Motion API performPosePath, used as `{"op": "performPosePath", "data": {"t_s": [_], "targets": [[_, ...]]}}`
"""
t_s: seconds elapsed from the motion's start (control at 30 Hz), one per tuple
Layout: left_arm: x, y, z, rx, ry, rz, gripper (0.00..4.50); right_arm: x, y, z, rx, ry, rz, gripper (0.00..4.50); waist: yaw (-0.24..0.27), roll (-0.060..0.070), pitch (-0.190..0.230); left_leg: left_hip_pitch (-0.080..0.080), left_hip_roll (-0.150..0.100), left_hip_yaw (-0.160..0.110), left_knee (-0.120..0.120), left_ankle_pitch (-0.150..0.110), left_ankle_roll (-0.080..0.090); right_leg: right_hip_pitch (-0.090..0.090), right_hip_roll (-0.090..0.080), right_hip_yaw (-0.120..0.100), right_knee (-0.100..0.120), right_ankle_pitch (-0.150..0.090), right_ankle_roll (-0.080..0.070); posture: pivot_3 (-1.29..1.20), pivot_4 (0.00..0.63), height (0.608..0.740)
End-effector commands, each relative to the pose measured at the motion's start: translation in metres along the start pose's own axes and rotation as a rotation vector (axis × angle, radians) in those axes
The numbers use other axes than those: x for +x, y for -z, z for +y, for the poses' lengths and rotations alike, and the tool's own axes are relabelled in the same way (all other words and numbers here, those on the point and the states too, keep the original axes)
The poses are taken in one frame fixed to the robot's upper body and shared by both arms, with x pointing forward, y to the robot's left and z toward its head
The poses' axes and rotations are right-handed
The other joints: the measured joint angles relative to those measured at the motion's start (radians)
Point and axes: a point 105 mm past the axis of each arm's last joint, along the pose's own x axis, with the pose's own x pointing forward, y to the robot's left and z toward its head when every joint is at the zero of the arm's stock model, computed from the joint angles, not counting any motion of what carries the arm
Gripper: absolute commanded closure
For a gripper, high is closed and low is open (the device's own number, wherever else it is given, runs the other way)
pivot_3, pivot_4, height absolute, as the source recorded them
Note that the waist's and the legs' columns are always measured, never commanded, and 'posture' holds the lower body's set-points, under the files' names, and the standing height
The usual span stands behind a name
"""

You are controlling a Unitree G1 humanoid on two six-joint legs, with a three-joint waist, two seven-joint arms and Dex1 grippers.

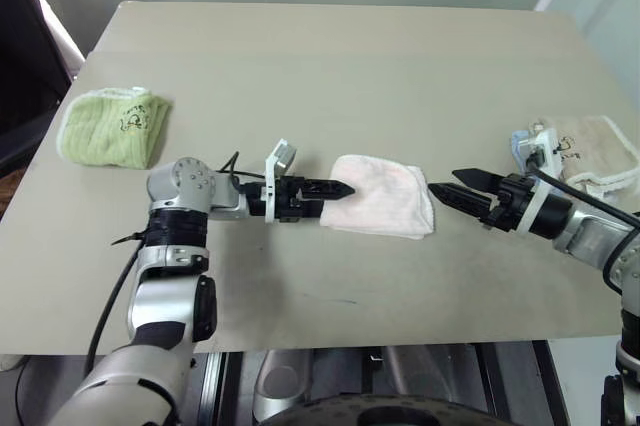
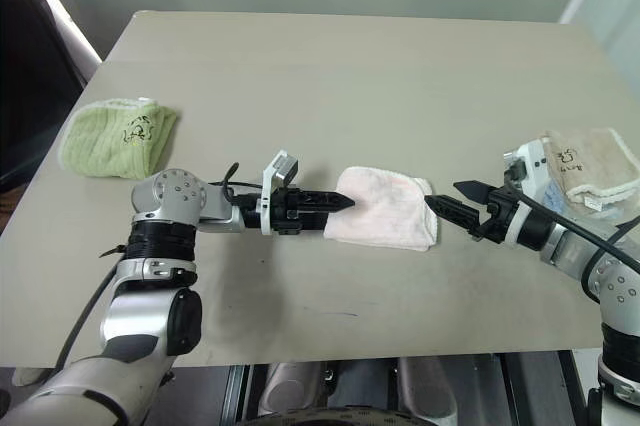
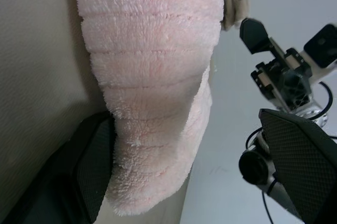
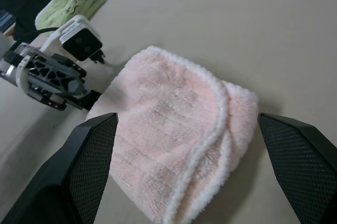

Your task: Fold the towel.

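Left two-fingered black gripper (image 1: 335, 188): nearest; tips at the near-left edge of the pale pink ribbed terry towel (image 1: 382, 196), one finger touching it, jaws spread wide, holding nothing.
Towel: folded compact, mid-table, long axis running between the two grippers.
Right black gripper (image 1: 452, 186): just off its opposite edge, jaws wide, empty.
Left arm judged nearer.

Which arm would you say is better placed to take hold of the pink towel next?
Probably the left: the left gripper is open with its tips at the towel edge, while the right gripper, also open, sits just clear.
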Motion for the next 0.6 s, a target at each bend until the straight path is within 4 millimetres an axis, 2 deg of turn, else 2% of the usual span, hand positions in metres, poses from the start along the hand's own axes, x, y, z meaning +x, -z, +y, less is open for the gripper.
{"op": "performPosePath", "data": {"t_s": [0.03,0.23,0.33,0.43,0.6], "targets": [[0.012,0.002,0.002,-0.027,0.003,0.015,0.00,-0.003,-0.009,0.014,-0.124,-0.043,-0.001,0.01,0.005,0.000,0.000,0.000,-0.001,0.000,0.000,0.000,0.001,0.000,-0.001,0.000,0.000,0.000,0.000,0.00,0.150,0.703],[0.020,-0.002,-0.003,-0.034,0.030,0.010,0.00,-0.003,-0.004,0.021,-0.214,-0.087,0.053,0.01,0.006,0.000,0.000,0.000,-0.010,-0.002,0.000,0.003,0.006,0.002,-0.010,0.000,0.001,-0.001,0.005,0.00,0.150,0.703],[0.024,0.003,0.002,-0.012,-0.016,0.044,0.00,-0.004,-0.004,0.020,-0.237,-0.094,0.068,0.01,0.007,0.000,0.000,-0.001,-0.014,-0.002,0.000,0.003,0.008,0.003,-0.013,0.000,0.000,-0.002,0.010,0.00,0.150,0.703],[0.027,0.009,0.003,-0.019,-0.016,0.067,0.61,-0.004,-0.005,0.020,-0.243,-0.100,0.065,0.00,0.007,0.000,0.000,-0.001,-0.016,-0.002,0.000,0.004,0.009,0.004,-0.014,0.000,0.000,-0.002,0.012,0.00,0.150,0.703],[0.027,0.008,0.000,-0.022,0.000,0.073,2.38,-0.009,-0.014,0.033,-0.359,-0.179,0.001,0.00,0.007,0.000,0.000,-0.001,-0.015,-0.002,0.000,0.004,0.007,0.003,-0.014,0.000,0.000,-0.003,0.013,0.00,0.150,0.703]]}}
